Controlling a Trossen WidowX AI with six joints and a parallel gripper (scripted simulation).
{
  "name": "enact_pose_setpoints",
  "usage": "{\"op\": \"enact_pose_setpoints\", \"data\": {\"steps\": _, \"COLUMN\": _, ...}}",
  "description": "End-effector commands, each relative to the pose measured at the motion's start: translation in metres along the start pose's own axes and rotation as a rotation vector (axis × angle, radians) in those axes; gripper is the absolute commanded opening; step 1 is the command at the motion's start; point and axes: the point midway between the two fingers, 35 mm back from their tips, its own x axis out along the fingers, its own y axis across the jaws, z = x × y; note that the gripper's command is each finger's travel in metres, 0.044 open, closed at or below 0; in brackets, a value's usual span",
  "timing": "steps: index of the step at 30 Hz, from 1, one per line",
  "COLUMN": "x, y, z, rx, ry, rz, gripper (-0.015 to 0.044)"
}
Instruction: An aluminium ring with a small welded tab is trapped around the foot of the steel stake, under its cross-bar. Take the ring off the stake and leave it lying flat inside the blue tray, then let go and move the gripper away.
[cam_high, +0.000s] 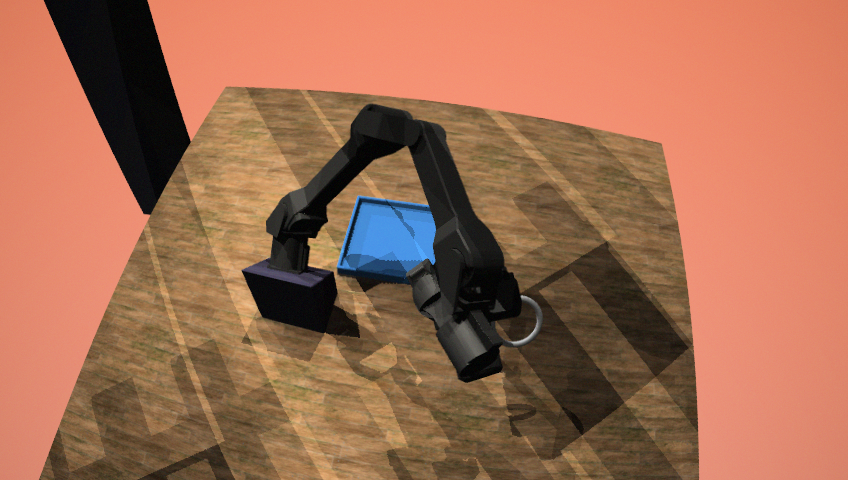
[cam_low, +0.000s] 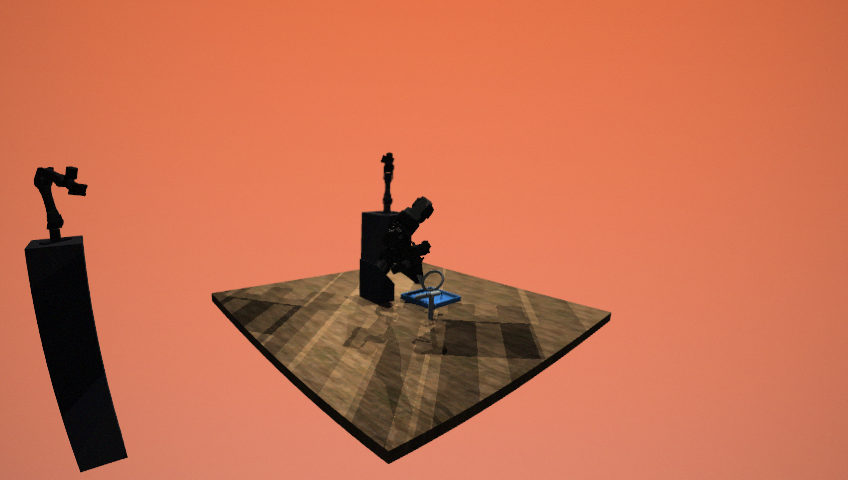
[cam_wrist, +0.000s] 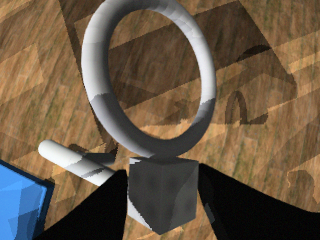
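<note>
Our end effector (cam_high: 493, 325) (cam_low: 420, 278) (cam_wrist: 162, 174) is pinching the small welded tab (cam_wrist: 170, 192), low in the middle of the wrist view, with a finger on either side.

Beneath us the counter (cam_high: 624, 196) (cam_low: 357, 380) (cam_wrist: 30, 100) spreads across most of the top view, crossed by dark shadows; if we judge height by those, we could misread our clearance.

The blue tray (cam_high: 380, 277) (cam_low: 446, 304) (cam_wrist: 30, 176) lies left of centre in the top view and at the lower left of the wrist view. Its raised rim could catch the ring if we come across too low or let go short of the middle.

Near the centre of the exterior view stands the steel stake (cam_low: 430, 309); its cross-bar (cam_low: 422, 294) (cam_wrist: 50, 150) shows at the lower left of the wrist view, passing behind the left finger. Swinging sideways before lifting enough, we could knock the ring or a finger against it.

The ring (cam_high: 540, 321) (cam_low: 442, 279) (cam_wrist: 95, 75) looks free of the stake, held steeply tilted above the bar. Released like this, it would probably land on edge, roll or lean on the rim, so we need to lay it flat first. With so small a tab carrying it, a bump could twist it.
</note>
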Motion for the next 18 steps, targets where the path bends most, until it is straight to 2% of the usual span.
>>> {"op": "enact_pose_setpoints", "data": {"steps": 1, "x": 0.0, "y": 0.006, "z": -0.002, "rx": -0.079, "ry": -0.018, "rz": -0.009, "gripper": 0.0}}
{"op": "enact_pose_setpoints", "data": {"steps": 18, "x": -0.002, "y": 0.025, "z": -0.011, "rx": -0.414, "ry": -0.062, "rz": -0.067, "gripper": 0.0}}
